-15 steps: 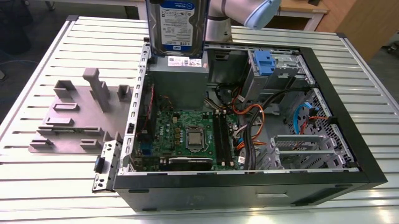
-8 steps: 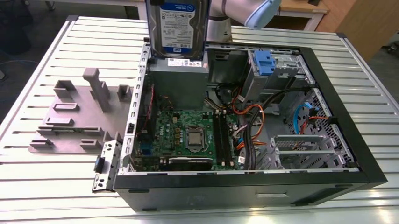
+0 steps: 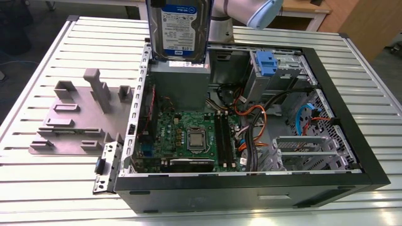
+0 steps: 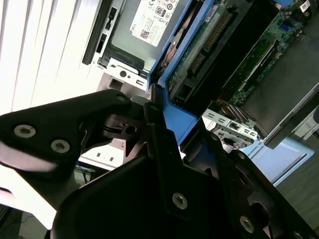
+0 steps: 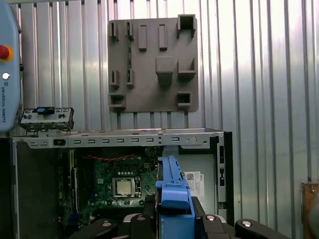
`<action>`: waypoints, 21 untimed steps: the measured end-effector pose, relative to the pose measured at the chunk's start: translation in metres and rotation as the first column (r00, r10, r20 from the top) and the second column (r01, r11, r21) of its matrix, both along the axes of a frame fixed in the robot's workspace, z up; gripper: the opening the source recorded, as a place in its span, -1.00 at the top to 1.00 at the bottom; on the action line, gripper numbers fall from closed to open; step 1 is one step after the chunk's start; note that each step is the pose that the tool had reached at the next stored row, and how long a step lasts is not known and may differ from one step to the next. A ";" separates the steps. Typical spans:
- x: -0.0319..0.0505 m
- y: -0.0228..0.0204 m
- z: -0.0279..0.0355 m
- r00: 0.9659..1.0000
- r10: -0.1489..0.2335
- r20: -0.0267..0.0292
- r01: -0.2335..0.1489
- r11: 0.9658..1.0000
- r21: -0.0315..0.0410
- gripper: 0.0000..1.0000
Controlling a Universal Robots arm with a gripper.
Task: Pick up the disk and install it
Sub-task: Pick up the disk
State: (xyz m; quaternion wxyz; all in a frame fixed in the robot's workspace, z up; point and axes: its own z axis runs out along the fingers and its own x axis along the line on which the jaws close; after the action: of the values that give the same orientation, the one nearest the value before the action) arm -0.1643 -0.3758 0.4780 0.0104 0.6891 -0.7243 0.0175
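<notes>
1. The disk [image 3: 182, 28] hangs upright above the computer case [image 3: 251, 188], at 11 o'clock from the motherboard [image 3: 182, 122].
2. Its long axis runs vertical, with the label facing the exterior view.
3. The jaws pinch its blue rail [image 5: 173, 199].

We see our grey arm [image 3: 220, 26], its pale-blue cap [image 3: 264, 13] at one o'clock, and a black gripper [image 4: 152, 107] studded with silver screws [image 4: 180, 200].

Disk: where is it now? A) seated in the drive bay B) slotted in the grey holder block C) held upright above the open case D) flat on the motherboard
C: the disk hangs upright above the open computer case, its blue rail clamped in the gripper.
</notes>
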 end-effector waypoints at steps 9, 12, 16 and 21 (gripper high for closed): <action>0.0004 -0.0062 0.0000 1.000 0.000 0.000 0.000 1.000 -0.004 0.27; 0.0009 -0.0073 -0.0002 1.000 0.000 0.000 0.000 1.000 -0.005 0.27; 0.0010 -0.0089 -0.0003 1.000 0.000 0.000 0.000 1.000 -0.006 0.27; 0.0013 -0.0102 -0.0002 1.000 0.000 0.000 0.000 1.000 -0.009 0.27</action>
State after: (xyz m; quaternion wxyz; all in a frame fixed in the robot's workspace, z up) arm -0.1630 -0.3860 0.4778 0.0137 0.6890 -0.7243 0.0208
